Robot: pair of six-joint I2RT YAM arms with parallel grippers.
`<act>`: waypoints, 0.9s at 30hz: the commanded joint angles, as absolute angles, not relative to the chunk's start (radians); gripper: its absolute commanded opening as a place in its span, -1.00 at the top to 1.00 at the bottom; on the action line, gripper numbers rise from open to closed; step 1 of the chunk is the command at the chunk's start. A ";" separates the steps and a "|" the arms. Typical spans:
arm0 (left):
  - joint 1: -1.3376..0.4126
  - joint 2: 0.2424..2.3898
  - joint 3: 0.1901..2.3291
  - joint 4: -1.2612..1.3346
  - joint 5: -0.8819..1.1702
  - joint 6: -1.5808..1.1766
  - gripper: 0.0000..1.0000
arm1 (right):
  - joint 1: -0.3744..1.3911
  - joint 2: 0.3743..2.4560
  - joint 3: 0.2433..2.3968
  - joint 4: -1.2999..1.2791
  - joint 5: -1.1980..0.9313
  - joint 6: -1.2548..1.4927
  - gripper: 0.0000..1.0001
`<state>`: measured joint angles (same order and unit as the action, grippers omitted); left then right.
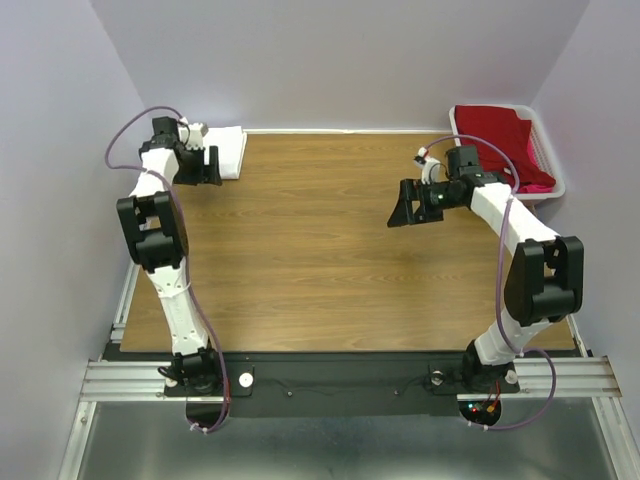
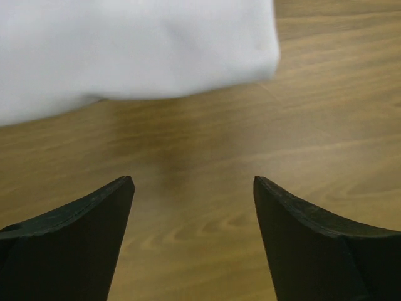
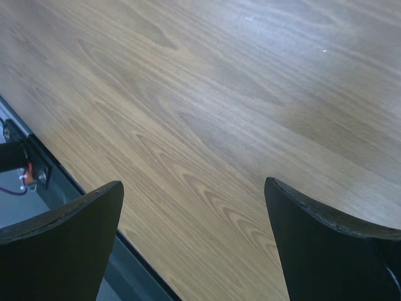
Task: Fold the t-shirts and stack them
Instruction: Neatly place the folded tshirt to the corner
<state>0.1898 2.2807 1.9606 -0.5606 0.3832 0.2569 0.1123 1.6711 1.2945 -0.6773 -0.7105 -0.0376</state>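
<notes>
Folded white t-shirt (image 1: 228,150) sits at the worktop's (image 1: 320,260) far-left corner, probably as stack base, left pincer (image 1: 207,166) apart, empty, just beside it; right pincer (image 1: 405,212) apart, empty, near basket (image 1: 556,186) holding red t-shirt (image 1: 495,135), likely next pick.

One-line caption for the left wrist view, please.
Open left gripper hovers over the wood table, white t-shirt lying just ahead, untouched.

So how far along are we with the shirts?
Done: one white t-shirt looks folded at the far left corner of the table. In hand: nothing; the left hand hovers open beside it, the right hand open over bare wood. Left: the red t-shirt and pink t-shirt, bunched in the basket.
</notes>
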 commanded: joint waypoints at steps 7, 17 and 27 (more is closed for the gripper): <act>0.193 1.723 1.835 -0.612 0.407 0.299 -0.97 | 0.005 1.502 1.342 -0.673 -0.635 -0.046 -1.00; 0.187 1.462 1.392 -0.543 0.405 0.322 -0.97 | -0.057 1.445 1.197 -0.670 -0.476 -0.066 -1.00; 0.184 1.388 1.069 -0.373 0.351 0.359 -0.97 | -0.061 1.474 1.104 -0.623 -0.425 -0.084 -1.00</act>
<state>0.1894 1.4662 1.0962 -0.4831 0.3614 0.3275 -0.0540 1.4796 1.1042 -0.6743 -0.4648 -0.0616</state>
